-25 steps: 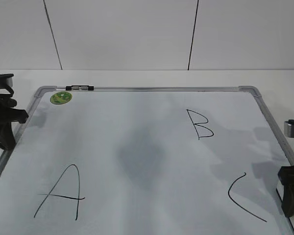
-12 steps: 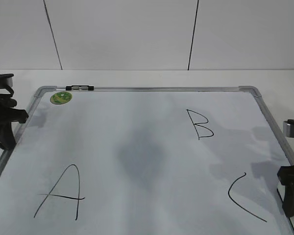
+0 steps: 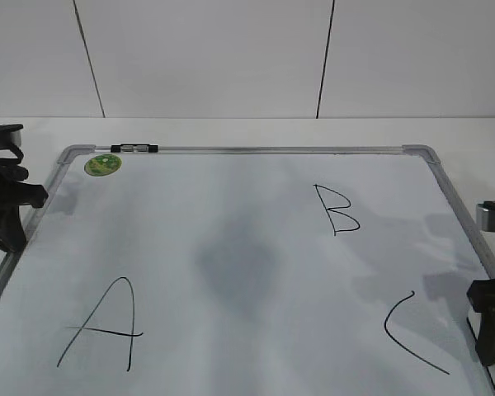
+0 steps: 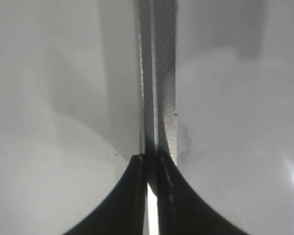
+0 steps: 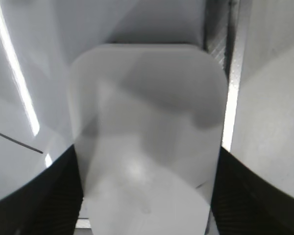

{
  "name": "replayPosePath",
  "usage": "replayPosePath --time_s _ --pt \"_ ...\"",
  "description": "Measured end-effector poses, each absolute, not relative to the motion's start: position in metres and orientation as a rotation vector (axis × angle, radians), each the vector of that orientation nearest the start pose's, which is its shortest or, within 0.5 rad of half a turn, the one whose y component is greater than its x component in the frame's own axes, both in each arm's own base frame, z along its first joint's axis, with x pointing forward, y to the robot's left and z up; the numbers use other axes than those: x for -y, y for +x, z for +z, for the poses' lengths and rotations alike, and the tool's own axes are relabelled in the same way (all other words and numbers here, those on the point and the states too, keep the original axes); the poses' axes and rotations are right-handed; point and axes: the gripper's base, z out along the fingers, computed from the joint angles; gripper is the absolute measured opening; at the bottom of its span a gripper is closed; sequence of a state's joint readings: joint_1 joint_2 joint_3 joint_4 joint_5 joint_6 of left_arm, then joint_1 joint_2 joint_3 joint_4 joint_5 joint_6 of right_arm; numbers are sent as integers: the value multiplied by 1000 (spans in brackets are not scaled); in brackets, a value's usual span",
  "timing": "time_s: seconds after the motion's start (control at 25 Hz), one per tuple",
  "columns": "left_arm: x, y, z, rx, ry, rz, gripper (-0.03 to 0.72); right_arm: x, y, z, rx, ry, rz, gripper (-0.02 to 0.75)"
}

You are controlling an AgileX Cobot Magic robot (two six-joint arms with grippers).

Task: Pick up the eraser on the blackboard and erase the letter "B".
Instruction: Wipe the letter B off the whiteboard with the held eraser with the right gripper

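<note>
Nothing on the board has shifted since the earlier frames; only your right gripper [image 3: 491, 330] has sunk a touch lower at the desk's near right edge, and your left gripper [image 3: 4, 198] sits as it did at the left edge. You have the board [image 3: 231, 150] lying flat across the desk, its far frame rail near the far edge; the "B" [image 3: 336, 209] is intact on the far right part of the board, the "A" [image 3: 99, 326] toward the near left corner, the "C" [image 3: 412, 334] toward the near right corner, and a green sticker [image 3: 103, 164] in the board's far left corner. Your right wrist view shows the eraser [image 5: 147, 132] filling the space between the right gripper's two dark fingers [image 5: 39, 196], which flank its long sides just inside the board's right rail; whether they press on it you cannot tell. Your left wrist view shows the left gripper [image 4: 153, 196] with its fingers almost together over the board's left rail [image 4: 159, 73], only a thin slit between them, holding nothing.
</note>
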State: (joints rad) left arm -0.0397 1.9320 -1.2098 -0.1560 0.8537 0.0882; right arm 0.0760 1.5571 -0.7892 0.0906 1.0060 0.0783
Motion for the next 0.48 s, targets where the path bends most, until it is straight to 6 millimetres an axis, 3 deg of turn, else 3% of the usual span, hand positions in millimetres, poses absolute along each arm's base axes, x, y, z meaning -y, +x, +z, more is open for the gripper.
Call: replayPosePath --time_s 0.48 --pt "25 358 152 -3051 46 -183 20 -25 231 176 -3276 89 105 535"
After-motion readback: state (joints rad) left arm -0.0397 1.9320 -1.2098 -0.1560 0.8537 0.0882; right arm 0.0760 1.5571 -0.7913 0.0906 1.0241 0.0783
